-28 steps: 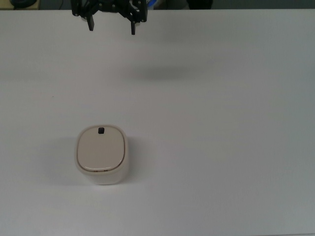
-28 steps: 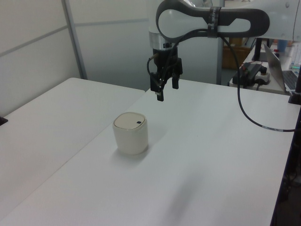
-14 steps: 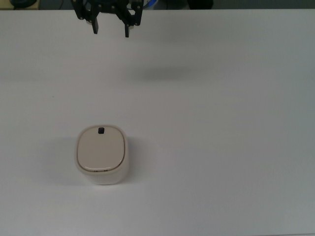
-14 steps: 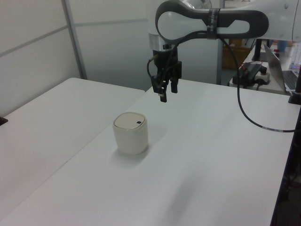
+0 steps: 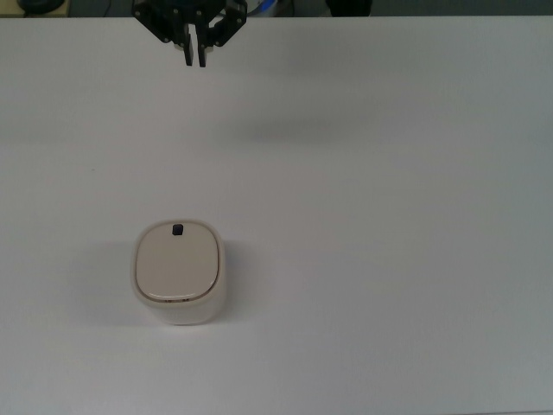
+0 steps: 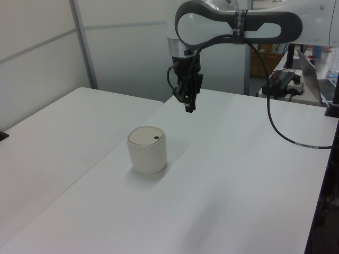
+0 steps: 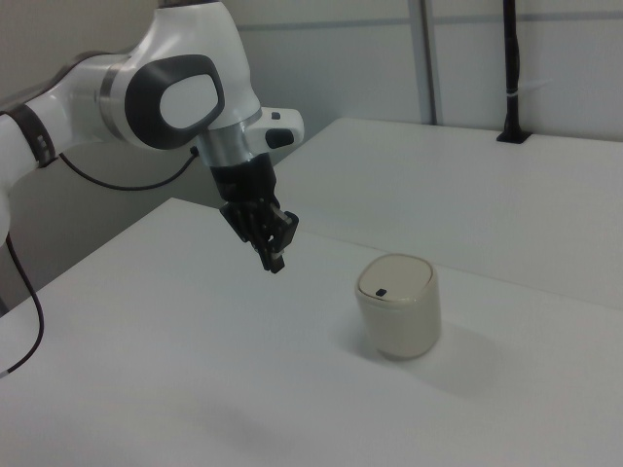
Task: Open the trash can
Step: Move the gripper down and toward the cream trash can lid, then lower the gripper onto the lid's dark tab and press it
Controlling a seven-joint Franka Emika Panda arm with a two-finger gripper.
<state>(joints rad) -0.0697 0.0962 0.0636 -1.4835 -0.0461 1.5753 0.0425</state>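
With its jaws together and well apart from the trash can point(image 5: 179, 273), the gripper point(image 5: 195, 60) should descend squarely onto the black button point(image 5: 178, 229) at the lid's far edge.

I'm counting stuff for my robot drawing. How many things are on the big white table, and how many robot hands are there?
Trash can with its lid down: 1
Black button on the lid: 1
Gripper up in the air, away from the can: 1
White table: 1
Total: 4
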